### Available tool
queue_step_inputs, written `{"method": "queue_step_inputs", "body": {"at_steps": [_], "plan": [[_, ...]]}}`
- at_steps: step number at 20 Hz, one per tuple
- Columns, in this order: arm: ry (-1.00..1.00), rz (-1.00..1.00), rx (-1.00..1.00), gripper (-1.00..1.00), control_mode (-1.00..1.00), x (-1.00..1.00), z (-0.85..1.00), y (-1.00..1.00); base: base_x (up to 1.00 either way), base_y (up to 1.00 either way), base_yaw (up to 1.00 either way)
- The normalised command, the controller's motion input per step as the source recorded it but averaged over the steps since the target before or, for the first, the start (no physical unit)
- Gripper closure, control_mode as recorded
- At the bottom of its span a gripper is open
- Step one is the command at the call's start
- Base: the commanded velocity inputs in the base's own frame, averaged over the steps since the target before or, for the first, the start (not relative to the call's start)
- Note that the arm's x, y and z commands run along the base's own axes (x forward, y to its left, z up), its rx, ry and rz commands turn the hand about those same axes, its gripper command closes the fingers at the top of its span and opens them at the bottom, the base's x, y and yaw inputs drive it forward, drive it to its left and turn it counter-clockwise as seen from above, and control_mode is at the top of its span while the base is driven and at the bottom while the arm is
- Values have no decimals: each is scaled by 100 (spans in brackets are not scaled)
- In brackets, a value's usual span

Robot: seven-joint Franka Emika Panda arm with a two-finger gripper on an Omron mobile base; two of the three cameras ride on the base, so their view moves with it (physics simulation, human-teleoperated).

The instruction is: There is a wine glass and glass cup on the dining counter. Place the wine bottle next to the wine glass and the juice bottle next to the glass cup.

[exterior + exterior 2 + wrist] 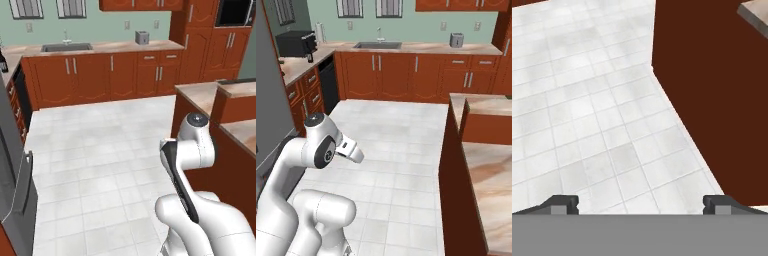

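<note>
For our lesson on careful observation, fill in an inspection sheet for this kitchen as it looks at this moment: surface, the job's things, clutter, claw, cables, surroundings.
Surface: the dining counter has a beige-brown marbled top, reddish-brown sides and a raised ledge; the part in view is bare.
Job's things: no bottle or glass seen.
Clutter: a small grey toaster on the back worktop; a dark appliance on the left worktop.
Claw: claw open, fingertips wide apart, nothing between them, pointing down at the white tiled floor beside the dining counter's side.
Cables: nothing seen.
Surroundings: sink under windows, reddish-brown cabinets, green wall.
</note>
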Motion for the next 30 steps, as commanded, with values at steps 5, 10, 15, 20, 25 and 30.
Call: {"method": "queue_step_inputs", "body": {"at_steps": [5,10,15,20,25,30], "plan": [[0,0,0,-100,100,0,0,0,94,19,-2],[0,0,0,-100,100,0,0,0,94,15,0],[0,0,0,-100,100,0,0,0,94,13,0],[0,0,0,-100,100,0,0,0,94,12,0],[0,0,0,-100,100,0,0,0,94,11,0],[0,0,0,-100,100,0,0,0,94,12,1]]}}
